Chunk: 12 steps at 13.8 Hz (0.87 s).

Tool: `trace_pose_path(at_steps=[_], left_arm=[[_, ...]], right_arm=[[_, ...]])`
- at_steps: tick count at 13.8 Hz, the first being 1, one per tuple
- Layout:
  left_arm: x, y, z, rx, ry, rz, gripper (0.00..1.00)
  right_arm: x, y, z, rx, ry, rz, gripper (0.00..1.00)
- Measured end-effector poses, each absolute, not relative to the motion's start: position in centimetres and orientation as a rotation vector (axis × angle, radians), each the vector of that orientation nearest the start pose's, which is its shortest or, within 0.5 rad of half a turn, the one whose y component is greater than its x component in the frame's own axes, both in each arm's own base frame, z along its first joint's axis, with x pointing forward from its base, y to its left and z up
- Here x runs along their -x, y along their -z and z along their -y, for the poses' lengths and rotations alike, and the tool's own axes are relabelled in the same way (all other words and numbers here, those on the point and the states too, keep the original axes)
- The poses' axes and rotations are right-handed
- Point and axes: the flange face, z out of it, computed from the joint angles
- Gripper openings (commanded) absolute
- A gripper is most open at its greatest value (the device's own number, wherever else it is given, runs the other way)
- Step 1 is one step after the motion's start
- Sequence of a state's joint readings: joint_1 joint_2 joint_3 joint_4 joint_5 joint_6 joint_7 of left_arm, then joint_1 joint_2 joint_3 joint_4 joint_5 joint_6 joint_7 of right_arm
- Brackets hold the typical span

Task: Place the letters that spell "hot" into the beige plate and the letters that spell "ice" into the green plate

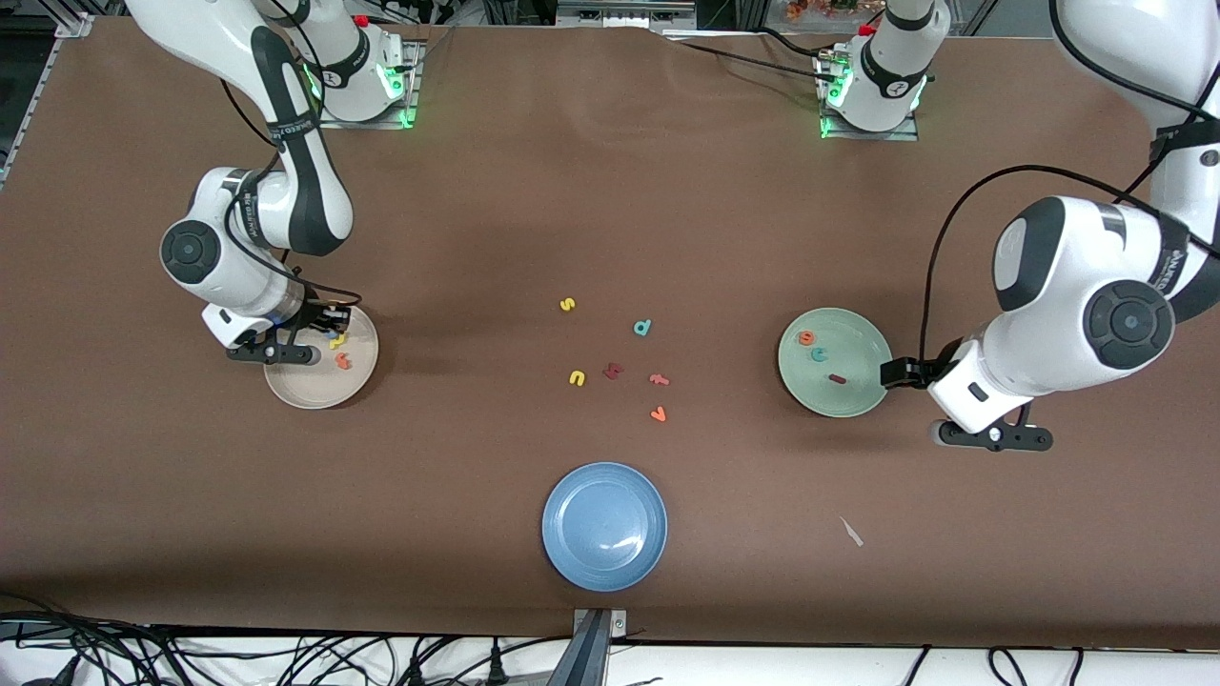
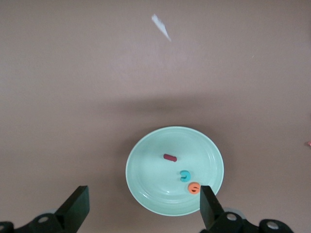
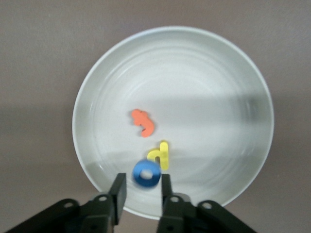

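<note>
While the blue "o" [image 3: 146,173] sits just between the right pincer [image 3: 141,190] fingers: release over the beige plate [image 3: 204,63].
Fingers slightly parted, hold on "o" loose or gone, cannot tell; yellow "h" [image 3: 160,155] and orange "t" [image 3: 143,122] lie in the plate. Left pincer [image 2: 141,206] wide open, empty, moving beside the green plate [image 2: 146,160] with "i" [image 2: 169,157], "c" [image 2: 184,175], "e" [image 2: 193,188].

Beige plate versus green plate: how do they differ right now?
The beige plate sits at the right arm's end of the table; the green plate at the left arm's. The right hand hangs over the beige plate; the left hand is beside the green plate. Both are round and rimmed; the beige one holds two letters, the green one three.
</note>
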State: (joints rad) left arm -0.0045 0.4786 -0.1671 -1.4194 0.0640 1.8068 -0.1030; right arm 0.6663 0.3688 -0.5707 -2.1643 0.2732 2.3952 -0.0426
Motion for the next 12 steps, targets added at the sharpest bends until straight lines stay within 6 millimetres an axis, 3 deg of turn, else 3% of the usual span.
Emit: trace_pose_path(at_steps=[4,9,12], left_arm=[[-66.6,-48.3,8.1,3.119,-0.021,-0.277,1.00],[-59.1,-55.9,5.6,3.081,0.031,-0.300,1.00],[-55.5,-58.8,3.1,3.060,0.015,-0.359,1.00]], right_arm=[[-57.6,-27.5,-8.2,3.134,-0.126,-0.195,1.00],[-59.7,-32.7,-10.6,3.097,-0.240,-0.377,1.00],[-60.2,-35.1,-11.6,3.087,-0.305,-0.406,1.00]])
